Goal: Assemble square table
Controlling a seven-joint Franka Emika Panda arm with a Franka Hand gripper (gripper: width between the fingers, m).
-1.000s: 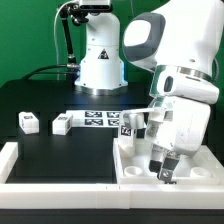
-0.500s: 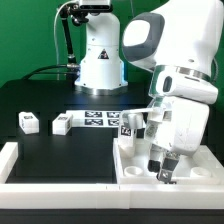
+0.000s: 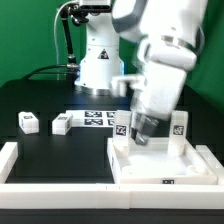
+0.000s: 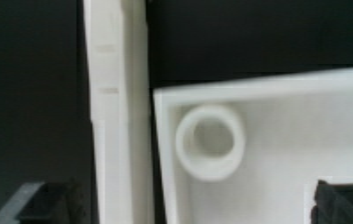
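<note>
The tool (image 3: pixel 140 138) hangs with its jaws wide apart, gripping nothing, just above the square table top (image 3: pixel 165 172), which lies on the black tabletop (image 3: pixel 60 150) at the exterior view's right.

Table top (image 3: pixel 165 178): white square tray with a raised rim, lying flat at the exterior view's right. Round corner socket (image 4: pixel 210 137) open, nothing in it. First leg (image 3: pixel 28 122) and second leg (image 3: pixel 62 124) lie loose, well apart from it, at the exterior view's left. Tagged third leg (image 3: pixel 178 127) stands upright by the far rim. Fourth leg (image 3: pixel 122 127) is in plain view, standing upright at the right corner.
</note>
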